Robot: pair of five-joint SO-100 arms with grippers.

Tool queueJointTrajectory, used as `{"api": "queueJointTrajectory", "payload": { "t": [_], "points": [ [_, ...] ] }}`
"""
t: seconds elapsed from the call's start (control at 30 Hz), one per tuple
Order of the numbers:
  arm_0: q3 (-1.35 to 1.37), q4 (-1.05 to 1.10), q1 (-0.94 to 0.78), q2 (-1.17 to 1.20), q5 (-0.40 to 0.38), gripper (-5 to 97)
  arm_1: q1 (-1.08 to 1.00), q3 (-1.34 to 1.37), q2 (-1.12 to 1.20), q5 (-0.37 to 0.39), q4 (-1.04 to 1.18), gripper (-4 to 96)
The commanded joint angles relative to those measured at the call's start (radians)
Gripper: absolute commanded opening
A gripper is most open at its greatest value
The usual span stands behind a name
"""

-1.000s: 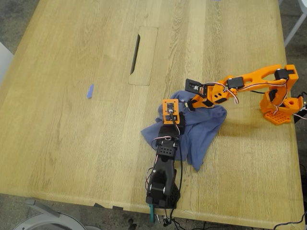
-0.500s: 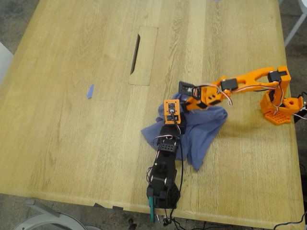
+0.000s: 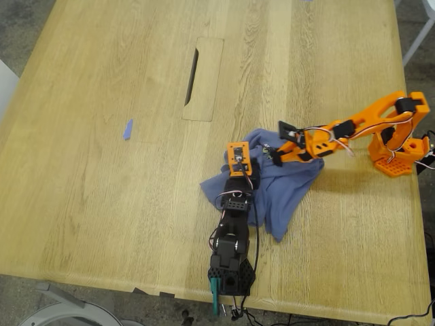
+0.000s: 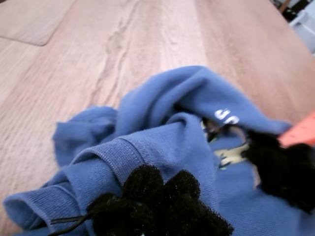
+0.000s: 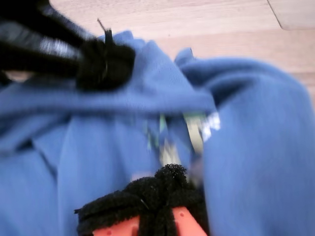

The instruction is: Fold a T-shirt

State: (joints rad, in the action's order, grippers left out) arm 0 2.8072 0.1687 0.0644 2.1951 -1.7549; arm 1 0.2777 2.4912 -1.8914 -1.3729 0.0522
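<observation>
1st gripper [image 3: 239,175] jaws pinch T-shirt [image 3: 285,187] | 2nd gripper [image 3: 275,155] low, jaws unclear

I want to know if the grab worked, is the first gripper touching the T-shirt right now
Touching. In the first wrist view my first gripper has its black padded tips pressed into a bunched hem fold of the T-shirt, with no gap showing.

An office or lab: a long wooden counter [image 3: 102,170] with a cable-slot hatch [image 3: 204,78], hobby robot arms clamped on.
</observation>
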Motion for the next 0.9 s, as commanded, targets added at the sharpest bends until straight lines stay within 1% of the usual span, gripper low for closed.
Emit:
{"api": "queueJointTrajectory", "payload": {
  "t": [0.0,0.3,0.5,0.7,0.87],
  "points": [
    [0.005,0.015,-0.071,0.023,0.011,0,-0.017,0.092,-0.115,0.002,-0.006,0.0],
    [0.092,-0.04,-0.137,0.026,0.025,0,-0.055,0.261,-0.291,0.002,0.04,0.0],
    [0.173,-0.063,-0.244,0.121,0.032,0,-0.084,0.353,-0.454,0.0,0.127,0.0],
    [0.19,-0.083,-0.344,0.164,0.038,0,-0.12,0.472,-0.709,-0.002,0.291,0.0],
    [0.189,-0.083,-0.373,0.176,0.04,0,-0.153,0.525,-0.953,-0.006,0.482,0.0]
  ]
}}
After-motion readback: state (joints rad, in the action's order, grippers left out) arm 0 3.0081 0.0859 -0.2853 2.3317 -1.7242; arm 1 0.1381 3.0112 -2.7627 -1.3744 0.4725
